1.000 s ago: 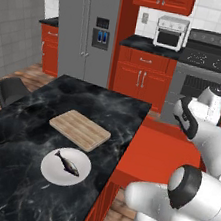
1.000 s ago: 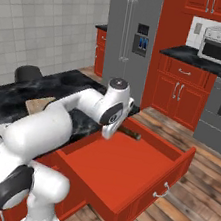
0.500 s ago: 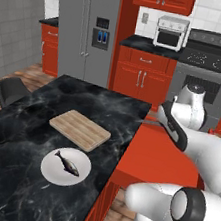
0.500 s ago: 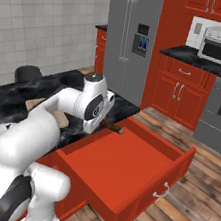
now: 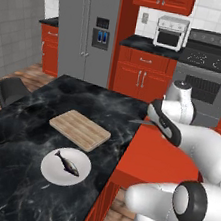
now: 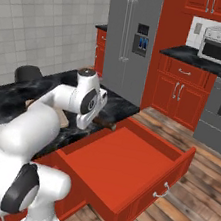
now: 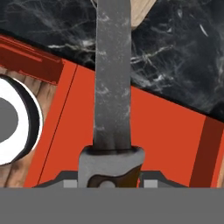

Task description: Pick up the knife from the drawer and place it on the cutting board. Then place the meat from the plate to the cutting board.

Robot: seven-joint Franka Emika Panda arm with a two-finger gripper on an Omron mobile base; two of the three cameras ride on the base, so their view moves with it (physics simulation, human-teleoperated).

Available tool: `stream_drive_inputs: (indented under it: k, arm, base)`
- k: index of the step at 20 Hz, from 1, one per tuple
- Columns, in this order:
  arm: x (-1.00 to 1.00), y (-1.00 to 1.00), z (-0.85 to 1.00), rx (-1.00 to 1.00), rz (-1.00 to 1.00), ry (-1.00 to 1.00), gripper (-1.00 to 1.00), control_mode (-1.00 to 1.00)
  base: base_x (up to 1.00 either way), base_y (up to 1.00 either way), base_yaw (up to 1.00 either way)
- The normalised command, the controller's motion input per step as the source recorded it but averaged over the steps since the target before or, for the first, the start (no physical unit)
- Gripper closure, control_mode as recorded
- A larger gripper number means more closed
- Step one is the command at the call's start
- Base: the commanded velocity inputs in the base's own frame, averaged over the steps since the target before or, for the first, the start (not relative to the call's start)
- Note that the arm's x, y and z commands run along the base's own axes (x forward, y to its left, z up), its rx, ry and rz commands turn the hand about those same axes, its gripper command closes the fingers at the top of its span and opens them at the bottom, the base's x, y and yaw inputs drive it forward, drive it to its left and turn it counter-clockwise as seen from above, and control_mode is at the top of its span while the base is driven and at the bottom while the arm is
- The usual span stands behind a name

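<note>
Holding knife by handle, gripper clamped narrow; we judge it light, stiff, blade slick; carry w/ blade toward cutting board.

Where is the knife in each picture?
Left base view: the knife sticks out left of the gripper, its grey blade over the black counter's edge, right of the cutting board.
Right base view: I cannot make it out; the arm's white wrist covers that spot.
Hand view: the knife runs up the middle, its tip toward the cutting board.
Shared landmark: the open red drawer.
</note>
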Motion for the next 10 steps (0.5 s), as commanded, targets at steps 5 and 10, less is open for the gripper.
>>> stream_drive_inputs:
  k: [5, 10]
  arm:
    - [0.29, 0.38, 0.00, 0.00, 0.00, 0.09, 1.00, -1.00]
    - [0.18, 0.41, 0.00, 0.00, 0.00, 0.02, 1.00, -1.00]
  base:
    - [0.00, 0.00, 0.00]
    - [0.00, 0.00, 0.00]
